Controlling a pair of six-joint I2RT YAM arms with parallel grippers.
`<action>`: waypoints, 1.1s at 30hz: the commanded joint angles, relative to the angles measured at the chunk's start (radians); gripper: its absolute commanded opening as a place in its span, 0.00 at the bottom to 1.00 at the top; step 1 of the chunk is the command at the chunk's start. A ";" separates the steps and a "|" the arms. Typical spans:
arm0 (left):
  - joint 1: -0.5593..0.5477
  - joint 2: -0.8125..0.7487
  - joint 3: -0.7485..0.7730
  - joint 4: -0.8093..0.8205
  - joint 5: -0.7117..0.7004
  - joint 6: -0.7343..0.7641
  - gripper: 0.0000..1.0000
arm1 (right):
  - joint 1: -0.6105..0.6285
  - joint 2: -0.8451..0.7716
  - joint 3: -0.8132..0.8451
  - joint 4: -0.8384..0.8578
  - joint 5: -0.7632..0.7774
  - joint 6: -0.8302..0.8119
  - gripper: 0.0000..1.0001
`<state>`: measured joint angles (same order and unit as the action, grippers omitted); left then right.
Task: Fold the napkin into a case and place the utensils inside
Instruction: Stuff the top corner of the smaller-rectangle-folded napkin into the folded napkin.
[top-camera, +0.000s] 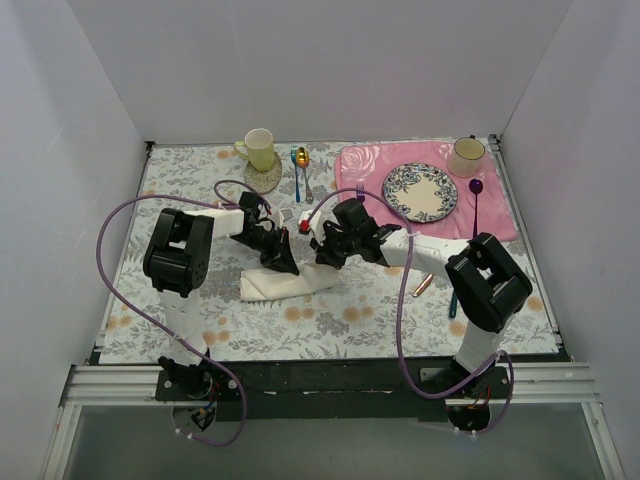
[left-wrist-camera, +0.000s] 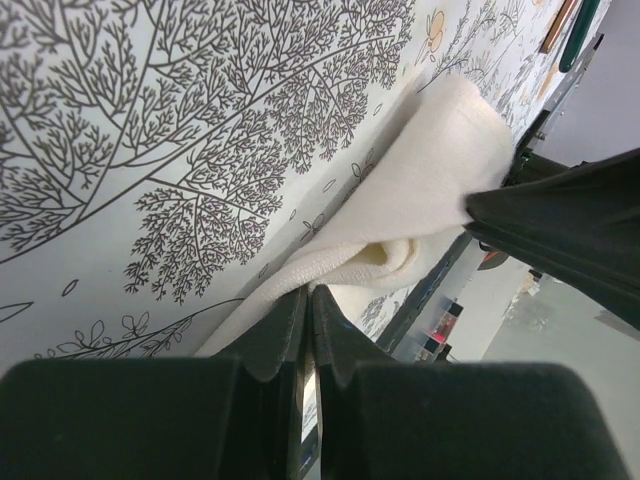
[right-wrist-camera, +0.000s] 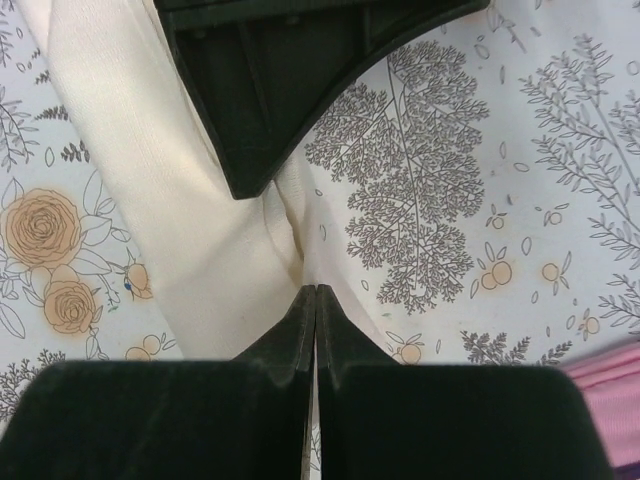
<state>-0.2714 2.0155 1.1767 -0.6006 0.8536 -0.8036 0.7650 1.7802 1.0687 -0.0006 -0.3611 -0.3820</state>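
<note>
At their closed tips, left gripper (left-wrist-camera: 308, 295) and right gripper (right-wrist-camera: 316, 292) pinch the napkin (left-wrist-camera: 440, 150) edge, apparently to fold it.

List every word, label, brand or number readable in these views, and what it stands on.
None can be read.
The tablecloth, placemat and plate carry only floral patterns.
The napkin is plain.
The red spots on the arms are too small to tell.

Mostly hidden under the right arm (top-camera: 425, 248), near the right edge of the table (top-camera: 520, 300): knife (top-camera: 422, 285) and teal-handled spoon (top-camera: 452, 305). Partly covered too: napkin (top-camera: 262, 285).
</note>
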 joint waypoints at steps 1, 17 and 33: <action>-0.005 0.035 -0.026 0.013 -0.113 0.026 0.00 | -0.006 -0.068 -0.004 0.054 0.021 0.048 0.01; -0.006 0.055 -0.011 0.018 -0.093 0.014 0.00 | 0.043 -0.010 0.027 -0.044 0.095 -0.050 0.74; -0.002 0.052 -0.028 0.019 -0.091 0.012 0.00 | 0.082 0.053 -0.039 0.057 0.378 -0.107 0.34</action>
<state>-0.2703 2.0327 1.1755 -0.5945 0.8852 -0.8257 0.8413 1.8210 1.0615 0.0074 -0.0944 -0.4469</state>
